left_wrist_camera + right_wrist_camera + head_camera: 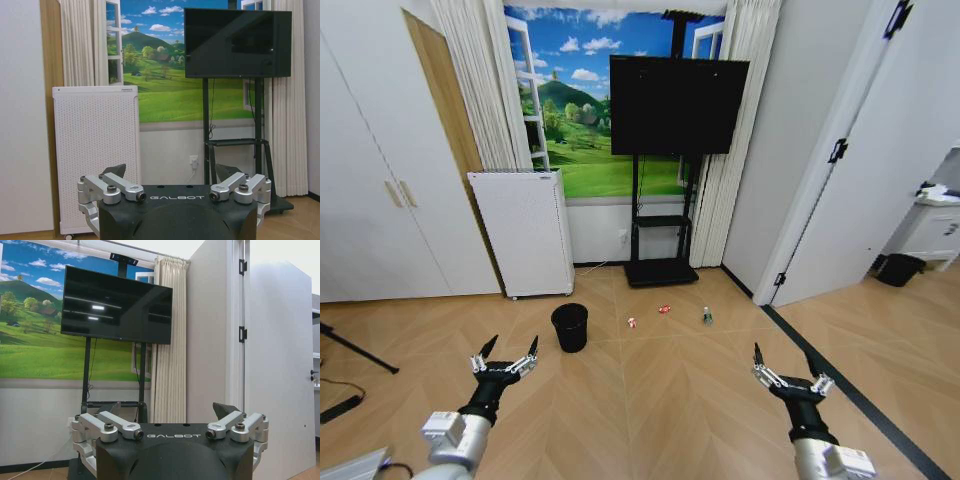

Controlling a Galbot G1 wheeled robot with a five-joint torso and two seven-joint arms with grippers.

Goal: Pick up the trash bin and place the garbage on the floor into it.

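Pre-grasp: my left gripper [506, 353] and right gripper [788, 372] both spread empty, trash bin [570, 327] ahead untouched, so next I must close in on its rim.

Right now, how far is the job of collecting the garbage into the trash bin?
Nothing looks done yet. The trash bin stands on the floor by the white cabinet, not picked up. Both the left end effector and right end effector are open and empty. Left to do: lift the bin, then collect the wrapper, red packet and bottle.
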